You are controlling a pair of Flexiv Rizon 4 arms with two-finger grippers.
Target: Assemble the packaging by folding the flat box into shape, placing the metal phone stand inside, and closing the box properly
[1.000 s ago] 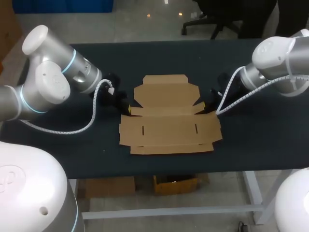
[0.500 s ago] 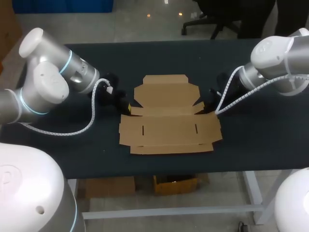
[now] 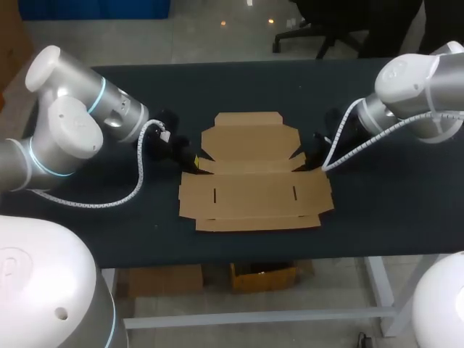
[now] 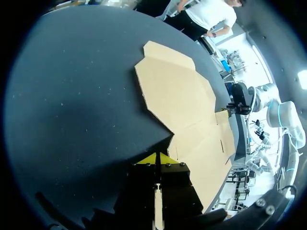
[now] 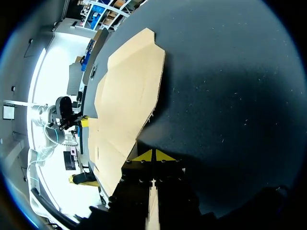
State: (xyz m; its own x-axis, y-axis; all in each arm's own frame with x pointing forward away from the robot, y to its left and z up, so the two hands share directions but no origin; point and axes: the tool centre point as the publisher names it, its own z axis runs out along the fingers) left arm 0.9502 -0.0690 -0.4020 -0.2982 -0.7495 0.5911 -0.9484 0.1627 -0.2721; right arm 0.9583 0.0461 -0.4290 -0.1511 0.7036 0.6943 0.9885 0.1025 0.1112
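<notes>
1. Since a second ago my left arm's upper joints have drawn a little toward the table's left edge, while its gripper has stayed at the same place by the box. My right arm has hardly shifted at all.
2. The flat box (image 3: 254, 181) lies unfolded on the dark table (image 3: 290, 87), about in the middle, with its lid panel on the far side and the wide slotted panel on the near side.
3. The left gripper (image 3: 191, 161) is low at the box's left side, at the notch where the lid panel meets the wide panel.
4. In the left wrist view the left gripper (image 4: 157, 158) has its two yellow tips pressed together with nothing between them. The box (image 4: 177, 91) spreads out ahead of it, and the notch corner of the cardboard comes right up to the tips.
5. The right gripper (image 3: 314, 158) is at the matching notch on the box's right side.
6. In the right wrist view the right gripper (image 5: 153, 155) also has its tips together, holding nothing. The box (image 5: 124, 100) lies ahead and to one side, its edge just beside the tips.
</notes>
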